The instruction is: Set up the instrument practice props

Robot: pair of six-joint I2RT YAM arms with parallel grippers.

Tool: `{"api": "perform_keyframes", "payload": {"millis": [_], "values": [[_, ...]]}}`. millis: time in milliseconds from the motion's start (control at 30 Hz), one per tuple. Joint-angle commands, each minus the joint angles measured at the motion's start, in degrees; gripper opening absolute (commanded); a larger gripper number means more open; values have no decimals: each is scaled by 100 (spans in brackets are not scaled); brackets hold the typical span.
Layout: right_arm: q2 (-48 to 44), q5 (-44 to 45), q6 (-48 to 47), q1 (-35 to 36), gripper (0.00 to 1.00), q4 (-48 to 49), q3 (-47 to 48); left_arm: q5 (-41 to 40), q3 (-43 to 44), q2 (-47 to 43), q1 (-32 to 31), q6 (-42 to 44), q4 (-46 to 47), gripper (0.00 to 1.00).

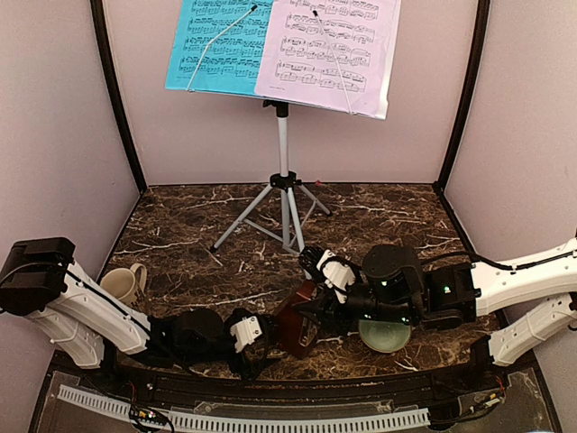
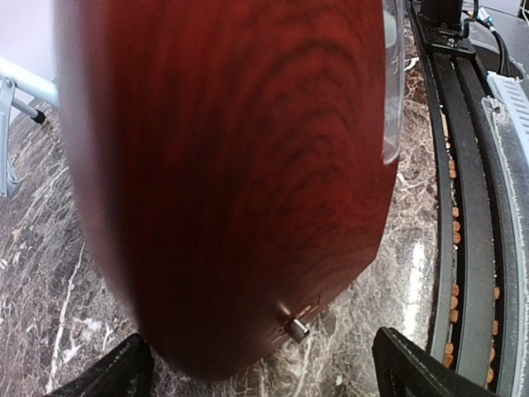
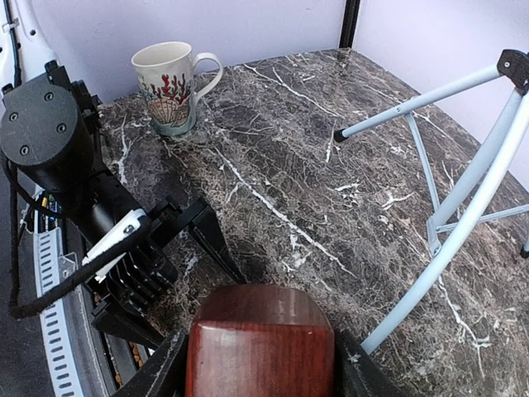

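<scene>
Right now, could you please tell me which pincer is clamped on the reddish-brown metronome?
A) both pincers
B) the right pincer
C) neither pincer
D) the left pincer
B: in the right wrist view, the metronome sits clamped between the fingers of the right pincer, while the left pincer stands wide open around it, with a clear gap on one side.

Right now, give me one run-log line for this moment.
left fingers: open, close to metronome | right fingers: shut on metronome | blue sheet, lilac sheet: on stand
</scene>
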Motion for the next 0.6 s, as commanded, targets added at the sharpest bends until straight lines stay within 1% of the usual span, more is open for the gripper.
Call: {"api": "perform_keyframes", "payload": {"millis": [0,67,233,300,400,567], "values": [[-187,218,144,-42,18,965,155,-133,205,212,-39,-9,278,95],[-150,269,195,-39,18,943,161,-159,240,303,-37,-12,336,94],[-141,280,255,-41,17,921,160,-233,286,397,-38,-93,362,86],[-153,275,269,-40,17,923,157,-283,284,405,-39,-110,405,82],[-162,270,266,-39,17,921,145,-391,288,422,-31,-137,421,72],[-170,291,283,-38,17,908,131,-370,290,436,-28,-163,429,64]]}}
